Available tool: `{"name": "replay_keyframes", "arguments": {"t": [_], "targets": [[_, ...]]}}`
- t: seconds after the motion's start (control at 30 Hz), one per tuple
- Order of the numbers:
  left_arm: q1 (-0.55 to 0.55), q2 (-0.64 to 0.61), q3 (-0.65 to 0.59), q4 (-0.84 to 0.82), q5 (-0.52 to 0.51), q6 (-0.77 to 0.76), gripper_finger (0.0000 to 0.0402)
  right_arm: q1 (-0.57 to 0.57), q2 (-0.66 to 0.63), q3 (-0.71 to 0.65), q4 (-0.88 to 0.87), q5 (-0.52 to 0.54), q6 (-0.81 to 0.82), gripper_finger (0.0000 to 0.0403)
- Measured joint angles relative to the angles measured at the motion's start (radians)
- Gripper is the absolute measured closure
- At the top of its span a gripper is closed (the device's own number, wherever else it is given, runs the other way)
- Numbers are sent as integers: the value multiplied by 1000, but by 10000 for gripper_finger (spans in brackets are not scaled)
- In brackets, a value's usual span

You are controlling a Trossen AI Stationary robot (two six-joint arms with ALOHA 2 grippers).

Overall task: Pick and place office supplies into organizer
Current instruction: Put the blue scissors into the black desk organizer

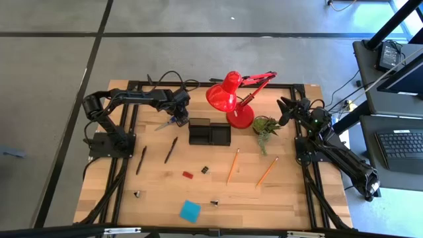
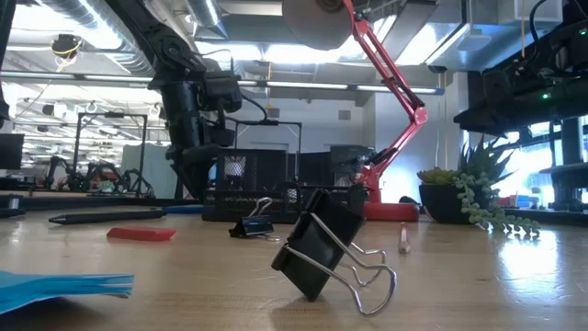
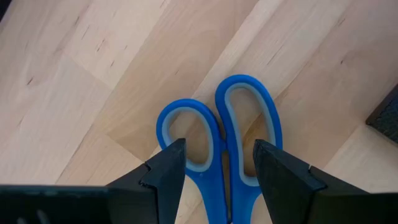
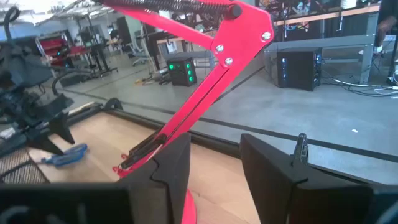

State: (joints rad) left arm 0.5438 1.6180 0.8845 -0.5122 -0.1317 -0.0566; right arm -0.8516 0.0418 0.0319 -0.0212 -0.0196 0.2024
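Two left claw fingers straddle the scissors beside the organizer.

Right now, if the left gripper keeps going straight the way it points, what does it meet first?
The blue-handled scissors. The left gripper is open, its fingers straddling the two handle loops, with the wooden table right beneath. How much gap remains above the handles is unclear.

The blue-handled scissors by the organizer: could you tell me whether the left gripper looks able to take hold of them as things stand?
Probably yes. The left gripper is open right above the scissors, one finger on each side of the handles, with only bare table around.
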Motion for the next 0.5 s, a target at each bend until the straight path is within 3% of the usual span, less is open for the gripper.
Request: {"name": "replay_keyframes", "arguments": {"t": [0.5], "targets": [[5,91,3,28,-4,-11,220,0,0,0,0,0,-2,258]]}}
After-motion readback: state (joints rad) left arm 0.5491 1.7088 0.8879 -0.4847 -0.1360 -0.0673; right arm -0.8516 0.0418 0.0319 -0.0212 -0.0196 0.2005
